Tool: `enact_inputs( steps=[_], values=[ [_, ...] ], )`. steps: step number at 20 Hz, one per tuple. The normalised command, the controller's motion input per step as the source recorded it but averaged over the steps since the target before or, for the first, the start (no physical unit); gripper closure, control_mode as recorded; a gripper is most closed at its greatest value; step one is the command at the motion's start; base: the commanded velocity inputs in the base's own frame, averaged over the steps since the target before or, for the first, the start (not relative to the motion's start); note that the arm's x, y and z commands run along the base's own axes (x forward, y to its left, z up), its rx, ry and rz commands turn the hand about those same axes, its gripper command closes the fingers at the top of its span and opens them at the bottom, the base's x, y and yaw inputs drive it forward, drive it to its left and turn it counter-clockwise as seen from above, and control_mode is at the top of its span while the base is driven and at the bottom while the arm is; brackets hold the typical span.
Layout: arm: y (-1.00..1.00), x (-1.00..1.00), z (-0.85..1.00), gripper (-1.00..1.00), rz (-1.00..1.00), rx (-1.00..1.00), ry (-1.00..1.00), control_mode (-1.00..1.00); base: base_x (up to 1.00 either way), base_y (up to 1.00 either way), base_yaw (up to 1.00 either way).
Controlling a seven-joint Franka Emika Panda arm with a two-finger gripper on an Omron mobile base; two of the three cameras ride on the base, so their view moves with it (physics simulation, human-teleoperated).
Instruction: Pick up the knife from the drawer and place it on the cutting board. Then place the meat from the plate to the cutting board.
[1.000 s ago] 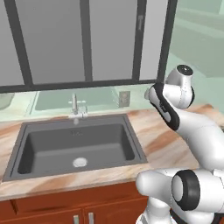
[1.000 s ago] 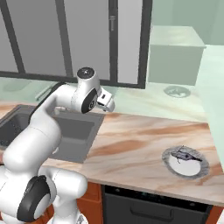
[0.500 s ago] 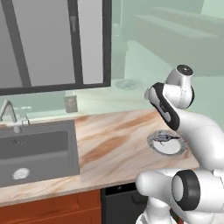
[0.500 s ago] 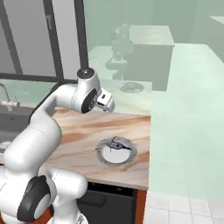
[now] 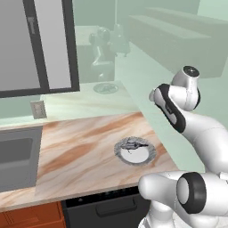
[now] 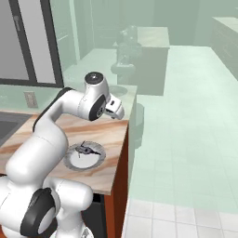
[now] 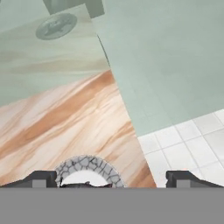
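Step in hand, as I judge it, is the later one — fetching the meat from the plate; nothing is held, and the meat is yet to be reached. The pincer (image 7: 111, 178) hangs in the air above the counter (image 5: 80, 147), jaws spread wide and empty, its two dark fingertips (image 7: 41, 178) standing well apart at the bottom of the hand view. Directly below and slightly behind it sits the plate (image 5: 150, 153), near the counter's end edge, with open tiled floor (image 6: 186, 139) off to the side beyond that edge. The plate is round and shallow: white centre, grey stone-patterned scalloped rim. On it lies the meat (image 5: 132, 144) — a small, flat, irregular dark-grey piece, far smaller than the plate, lying toward the rim rather than centred; finer detail is too small to make out. The plate's reflection shows in the glossy wall farther ahead of the pincer, well apart from the plate. Next move likely calls for bringing the arm down over the plate, toward the meat.
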Motion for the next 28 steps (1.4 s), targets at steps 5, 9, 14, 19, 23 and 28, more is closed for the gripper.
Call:
enact_inputs(
  steps=[5, 9, 14, 19, 23, 28],
  values=[
    [0.01, 0.00, 0.00, -1.00, 0.00, 0.00, 0.00, -1.00, 0.00, 0.00, 0.00],
    [0.20, 0.00, -0.07, -1.00, 0.00, 0.00, 0.09, -1.00, 0.00, 0.00, 0.00],
    [0.41, 0.00, -0.35, -1.00, 0.01, -0.01, 0.21, -1.00, 0.00, 0.00, 0.00],
    [0.63, 0.00, -0.51, -1.00, 0.00, 0.00, 0.29, -1.00, 0.00, 0.00, 0.00],
    [0.67, 0.00, -0.59, -1.00, 0.00, 0.00, 0.34, -1.00, 0.00, 0.00, 0.00],
    [0.20, 0.01, -0.55, -1.00, 0.00, -0.01, 0.28, -1.00, 0.00, 0.00, 0.00]
  ],
)
